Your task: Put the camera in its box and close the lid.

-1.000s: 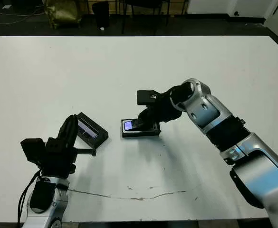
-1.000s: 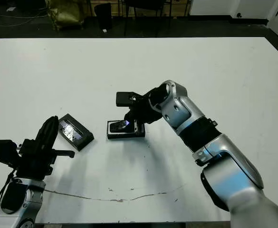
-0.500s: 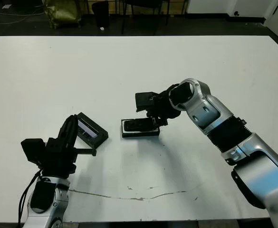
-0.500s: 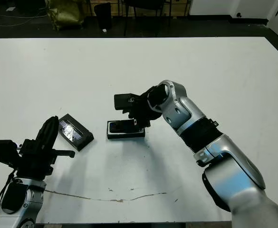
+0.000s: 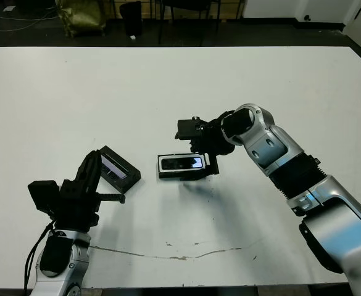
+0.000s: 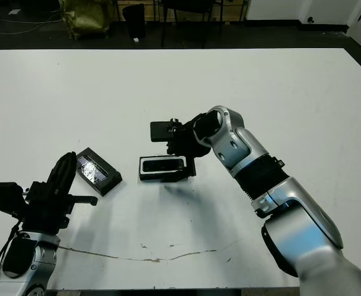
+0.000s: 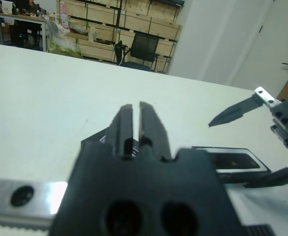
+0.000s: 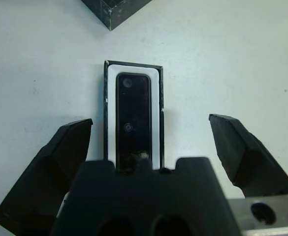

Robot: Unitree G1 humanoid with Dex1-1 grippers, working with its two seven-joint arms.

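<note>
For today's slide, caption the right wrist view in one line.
Open right gripper poised over the camera lying in its white-lined box.

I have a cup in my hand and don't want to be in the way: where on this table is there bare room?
The far half of the table is bare. It is crowded in the near middle, around the box, the lid and both grippers: right, left.

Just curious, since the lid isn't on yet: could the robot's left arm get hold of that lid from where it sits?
Probably yes. The lid lies in the open just ahead of the left gripper, nothing between them, though its fingers are shut.
</note>
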